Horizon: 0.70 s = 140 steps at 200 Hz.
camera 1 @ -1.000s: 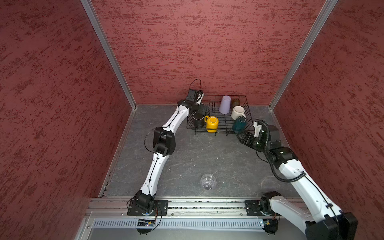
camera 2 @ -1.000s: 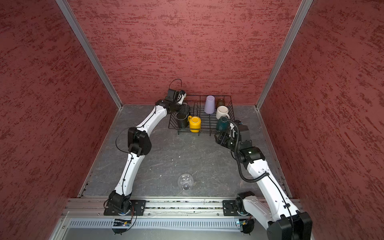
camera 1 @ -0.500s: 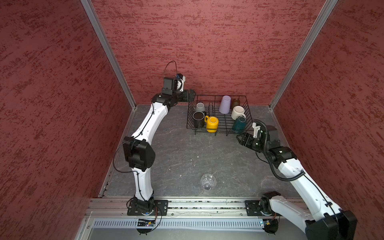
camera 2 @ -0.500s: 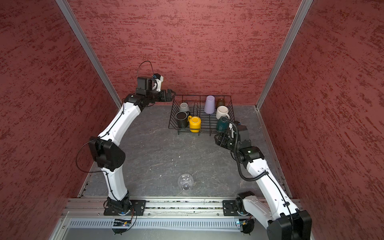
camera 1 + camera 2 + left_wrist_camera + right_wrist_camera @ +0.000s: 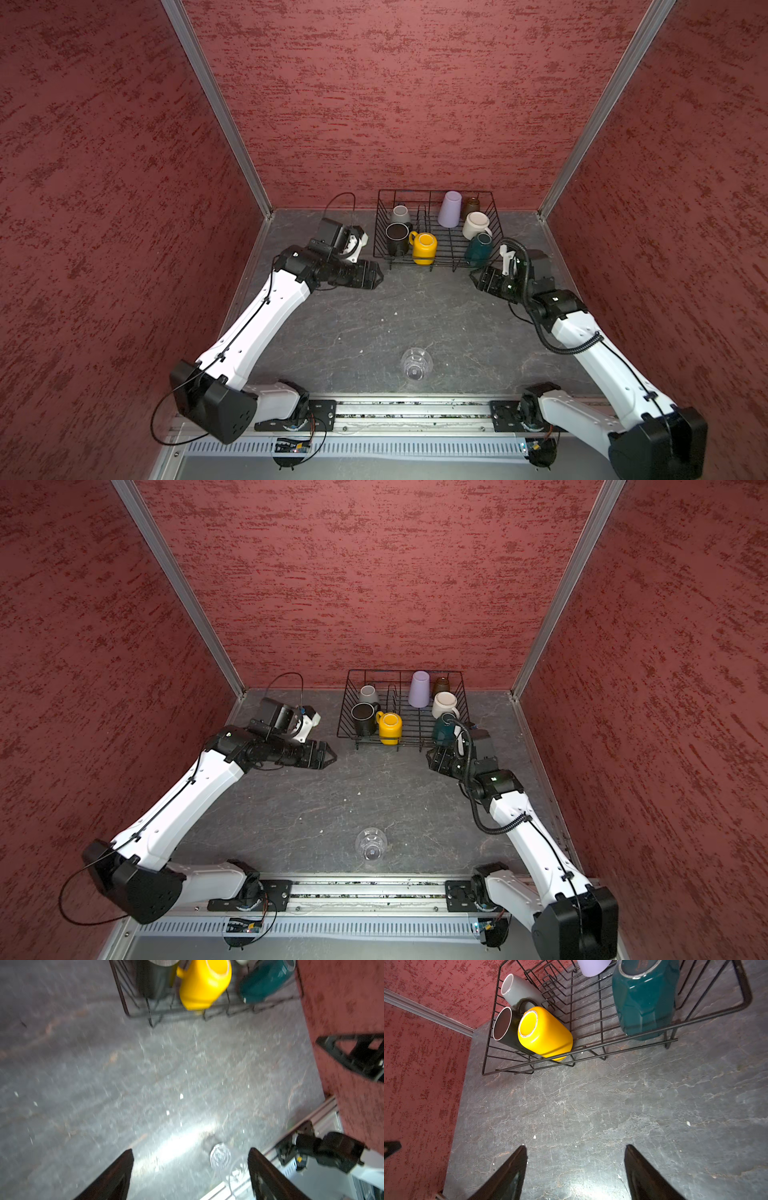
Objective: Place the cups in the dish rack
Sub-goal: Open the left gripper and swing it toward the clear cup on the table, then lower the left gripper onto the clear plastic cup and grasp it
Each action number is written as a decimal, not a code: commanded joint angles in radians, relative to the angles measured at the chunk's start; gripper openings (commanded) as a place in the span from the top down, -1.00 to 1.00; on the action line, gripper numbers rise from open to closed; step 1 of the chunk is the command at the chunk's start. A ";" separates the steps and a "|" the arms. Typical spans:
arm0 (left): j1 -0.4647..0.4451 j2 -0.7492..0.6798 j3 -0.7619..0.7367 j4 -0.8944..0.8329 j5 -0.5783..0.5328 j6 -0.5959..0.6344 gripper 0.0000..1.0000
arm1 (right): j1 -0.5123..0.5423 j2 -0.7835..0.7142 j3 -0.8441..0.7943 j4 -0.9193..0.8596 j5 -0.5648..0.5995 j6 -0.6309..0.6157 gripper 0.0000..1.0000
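red textured walls box in a grey slate table, and i take the dish rack at the back as my landmark.

in both top views i count seven cups inside the rack. the grey mug and black mug are at its left end, and the yellow mug is beside the black one at the front edge. the lilac tumbler stands upside down mid-back, with the amber glass in the back right corner. the white mug is in front of that, and the teal mug is at the front right corner. the clear glass stands on the table well in front of the rack, near the base rail. my left gripper hovers just off the rack's front left corner. my right gripper hangs just off the front right corner, near the teal mug.

my left wrist view is blurred. its fingers are spread wide with only table between them. the clear glass shows just past the tips, well apart from the rack.

in my right wrist view the fingers are wide apart and empty over bare table in front of the rack. the teal mug sits base-up in the rack's nearest corner.
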 commanded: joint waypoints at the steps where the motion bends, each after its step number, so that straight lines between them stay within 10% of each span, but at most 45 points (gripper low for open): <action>1: -0.105 -0.071 -0.068 -0.168 -0.021 -0.094 -0.71 | 0.006 0.010 0.029 0.033 0.016 -0.019 -0.50; 140: -0.547 0.005 -0.246 0.092 -0.060 -0.412 -0.55 | 0.008 -0.058 -0.032 0.052 0.016 -0.022 -0.78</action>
